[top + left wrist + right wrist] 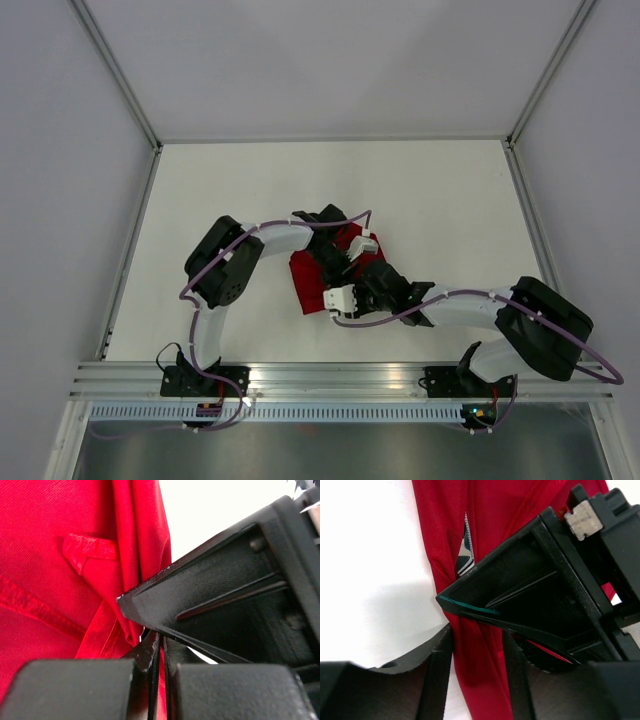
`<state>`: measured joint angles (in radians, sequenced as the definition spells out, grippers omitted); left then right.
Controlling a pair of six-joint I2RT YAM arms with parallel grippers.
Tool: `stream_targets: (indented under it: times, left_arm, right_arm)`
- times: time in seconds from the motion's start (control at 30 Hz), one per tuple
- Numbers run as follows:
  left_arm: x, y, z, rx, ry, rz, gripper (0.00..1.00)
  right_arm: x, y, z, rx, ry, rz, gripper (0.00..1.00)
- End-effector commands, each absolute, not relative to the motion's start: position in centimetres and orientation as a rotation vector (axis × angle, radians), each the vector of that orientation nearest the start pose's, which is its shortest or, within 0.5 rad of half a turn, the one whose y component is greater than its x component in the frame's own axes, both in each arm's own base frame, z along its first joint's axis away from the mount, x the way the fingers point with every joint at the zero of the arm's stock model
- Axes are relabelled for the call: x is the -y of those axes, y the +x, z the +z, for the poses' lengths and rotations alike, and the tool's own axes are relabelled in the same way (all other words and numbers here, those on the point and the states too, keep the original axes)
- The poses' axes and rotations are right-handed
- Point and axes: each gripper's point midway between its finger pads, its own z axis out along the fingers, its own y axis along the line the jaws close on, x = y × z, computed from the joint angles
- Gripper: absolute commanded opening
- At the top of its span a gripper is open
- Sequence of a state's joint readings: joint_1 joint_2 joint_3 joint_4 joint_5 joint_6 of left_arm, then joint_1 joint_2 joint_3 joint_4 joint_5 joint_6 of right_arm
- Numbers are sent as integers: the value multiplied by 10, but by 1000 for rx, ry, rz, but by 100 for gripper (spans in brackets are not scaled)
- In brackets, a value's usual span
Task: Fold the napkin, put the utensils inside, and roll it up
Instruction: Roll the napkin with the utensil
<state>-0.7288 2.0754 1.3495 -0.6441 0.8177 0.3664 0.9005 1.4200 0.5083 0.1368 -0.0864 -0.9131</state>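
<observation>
The deep-red napkin [308,280] lies mostly flat, with a fold along one edge, at mid-table, under both grippers. My left gripper [345,265] comes in from the upper left. In its wrist view it [160,642] is shut on a thin fold of the napkin [60,580]. My right gripper [345,287] comes in from the right. In its wrist view it [477,635] straddles the napkin's folded edge, with the pads against the fold. A shiny metal utensil tip [465,555] peeks from a fold. The rest of the utensils are hidden.
The two grippers almost touch. The other arm's black finger fills much of the left wrist view [220,595] and of the right wrist view [535,595]. The white table [400,190] has metal rails [130,260] along its sides and a rail at the near edge.
</observation>
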Motion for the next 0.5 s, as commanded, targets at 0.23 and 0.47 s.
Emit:
stream_targets:
  times: [0.23,0.47]
  left_arm:
    - [340,204,29,-2340,1551,-1294,8]
    - [337,216,34,-2323,1521,-1234,26]
  right_arm:
    - [-247,217,5,-1502,-1998,198,25]
    - [-250,213,7,-1521,-2036,241,18]
